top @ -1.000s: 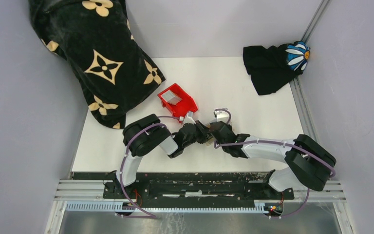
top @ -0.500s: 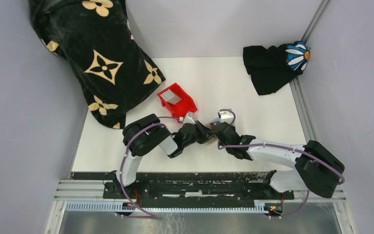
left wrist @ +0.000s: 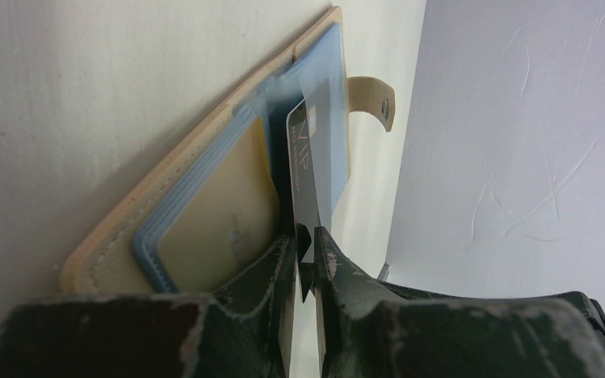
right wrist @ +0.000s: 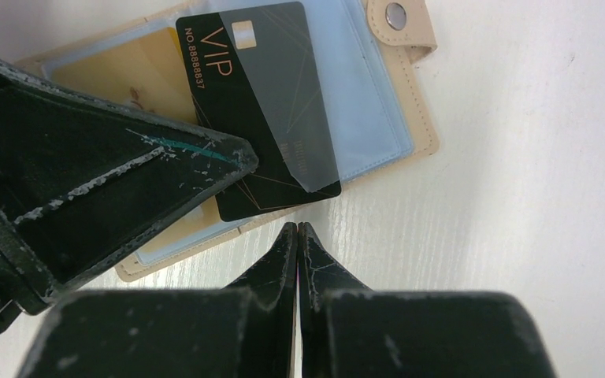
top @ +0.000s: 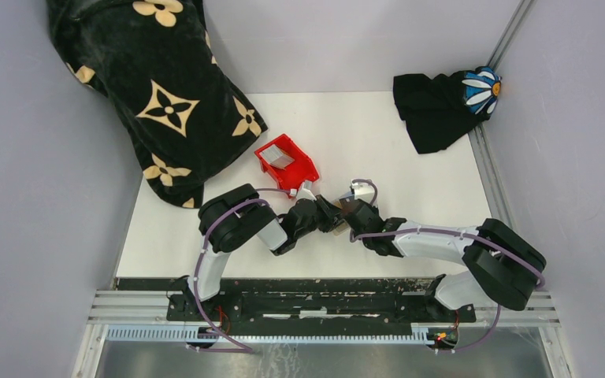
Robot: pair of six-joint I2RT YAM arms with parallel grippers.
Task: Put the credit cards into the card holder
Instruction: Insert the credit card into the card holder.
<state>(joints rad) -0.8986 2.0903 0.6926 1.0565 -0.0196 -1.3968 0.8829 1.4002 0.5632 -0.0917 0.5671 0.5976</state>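
Top view: on the white tabletop [top: 410,169], the left gripper [top: 327,216] and right gripper [top: 345,213] meet just nearer than the small red plastic bin [top: 286,163].

Left wrist: the left gripper pinches a thin black VIP-printed credit card [left wrist: 303,173] edge-on over the open tan leather-like card holder [left wrist: 126,228].

Right wrist: the card lies across the holder's long axis, perhaps partly under a clear sleeve. The right gripper is pressed together and empty.

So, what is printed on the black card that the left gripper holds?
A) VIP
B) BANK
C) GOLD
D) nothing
A: the black card, pinched in the left gripper, shows the letters VIP beside a number, above the card holder.
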